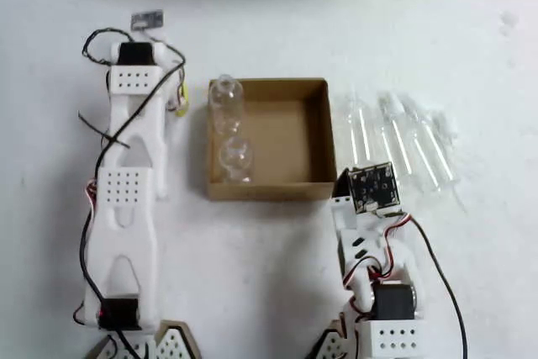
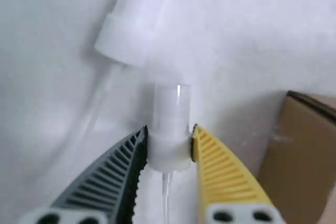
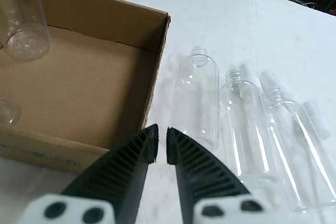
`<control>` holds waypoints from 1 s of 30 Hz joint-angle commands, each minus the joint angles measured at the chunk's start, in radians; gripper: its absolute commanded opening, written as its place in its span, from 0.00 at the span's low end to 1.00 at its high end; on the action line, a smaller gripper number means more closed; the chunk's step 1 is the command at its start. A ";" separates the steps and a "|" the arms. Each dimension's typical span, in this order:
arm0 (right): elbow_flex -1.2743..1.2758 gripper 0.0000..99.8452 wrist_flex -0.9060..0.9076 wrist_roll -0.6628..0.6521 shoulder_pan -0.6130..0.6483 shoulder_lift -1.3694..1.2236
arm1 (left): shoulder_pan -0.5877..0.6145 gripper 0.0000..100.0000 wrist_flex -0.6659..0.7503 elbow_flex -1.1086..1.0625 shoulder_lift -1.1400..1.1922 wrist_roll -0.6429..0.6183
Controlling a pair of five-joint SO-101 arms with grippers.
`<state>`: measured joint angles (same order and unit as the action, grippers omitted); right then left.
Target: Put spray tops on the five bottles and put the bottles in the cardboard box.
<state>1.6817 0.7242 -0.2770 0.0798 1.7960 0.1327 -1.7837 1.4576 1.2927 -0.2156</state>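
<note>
Left wrist view: a spray top [image 2: 169, 114] is clamped between the fingers of the left gripper [image 2: 168, 142], just beside the cardboard box [image 2: 310, 150]. The right gripper [image 3: 161, 141] is held almost closed on nothing, near three bottles [image 3: 198, 98] laid on the table beside the box. Two bottles [image 1: 234, 157] are laid inside it.

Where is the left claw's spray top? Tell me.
Left wrist view: the spray top is clamped in the left claw, just left of the cardboard box.
</note>
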 commanded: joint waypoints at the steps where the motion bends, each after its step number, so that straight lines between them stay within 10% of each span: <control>1: 0.009 0.02 -0.002 -0.012 -0.008 0.002 | 0.018 0.10 -0.008 -0.058 -0.030 0.055; 11: 0.009 0.02 -0.004 -0.012 -0.008 0.002 | 0.018 0.27 -0.008 -0.330 -0.236 0.032; 30: 0.009 0.02 -0.001 -0.012 -0.008 0.002 | 0.007 0.27 0.000 -0.937 -1.079 0.026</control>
<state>1.6817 0.7242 -0.2770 0.0798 1.7975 0.1435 -1.7837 0.5923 0.3813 -0.1711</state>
